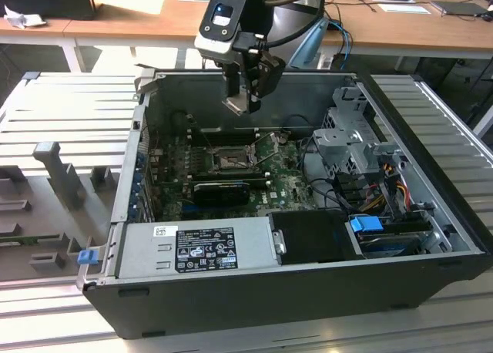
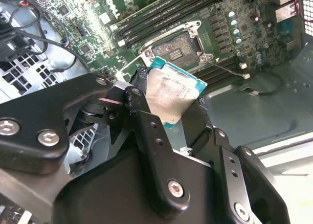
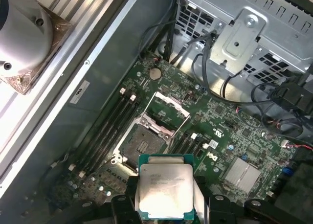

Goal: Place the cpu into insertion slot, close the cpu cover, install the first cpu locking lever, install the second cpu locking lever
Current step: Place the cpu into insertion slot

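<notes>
Claw (image 2: 168, 100) clamped on the cpu (image 3: 165, 192), hanging above the bare slot (image 3: 142, 144); cover (image 3: 170, 105) flipped open beside it, inside the case (image 1: 308, 284).

One arm (image 1: 296, 18), one claw (image 1: 245, 100), two fingers (image 2: 146, 131). One cpu (image 3: 164, 192). One slot (image 3: 142, 143) and one cover (image 3: 171, 105). One case (image 1: 308, 291), one motherboard (image 3: 220, 131) inside. Two banks of memory slots (image 3: 105, 131), one bank on either side of the slot. One finned card (image 1: 222, 189). One power supply (image 1: 192, 249), bearing two labels (image 1: 206, 250). One drive cage (image 1: 350, 137). Two blue tabs (image 1: 366, 223) in the exterior view. One coin cell (image 3: 154, 73). One silver heatsink (image 3: 243, 173). One tabletop (image 1: 139, 18) behind.
</notes>
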{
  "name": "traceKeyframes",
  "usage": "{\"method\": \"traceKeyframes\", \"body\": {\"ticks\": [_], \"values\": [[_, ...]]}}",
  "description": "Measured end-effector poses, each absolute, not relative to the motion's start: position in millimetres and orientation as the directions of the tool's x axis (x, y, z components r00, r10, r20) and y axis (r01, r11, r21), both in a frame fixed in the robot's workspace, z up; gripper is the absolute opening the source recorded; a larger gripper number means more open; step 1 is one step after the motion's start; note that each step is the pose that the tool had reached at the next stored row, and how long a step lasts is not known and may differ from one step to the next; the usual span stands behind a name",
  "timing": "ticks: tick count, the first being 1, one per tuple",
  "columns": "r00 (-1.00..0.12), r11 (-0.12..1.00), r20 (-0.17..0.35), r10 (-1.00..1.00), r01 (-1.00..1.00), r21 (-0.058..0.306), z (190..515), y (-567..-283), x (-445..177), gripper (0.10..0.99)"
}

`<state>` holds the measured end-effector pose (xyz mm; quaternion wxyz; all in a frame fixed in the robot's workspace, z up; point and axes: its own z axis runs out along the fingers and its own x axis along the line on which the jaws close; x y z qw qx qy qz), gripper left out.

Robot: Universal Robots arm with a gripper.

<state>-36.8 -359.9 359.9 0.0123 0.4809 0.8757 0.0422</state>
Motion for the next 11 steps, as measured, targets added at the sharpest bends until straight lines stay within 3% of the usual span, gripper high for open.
{"method": "traceKeyframes", "body": {"ticks": [11], "values": [[-0.456, 0.453, 0.015, 0.890, 0.888, 0.084, 355.7, -359.9, -36.7, 0.525]]}}
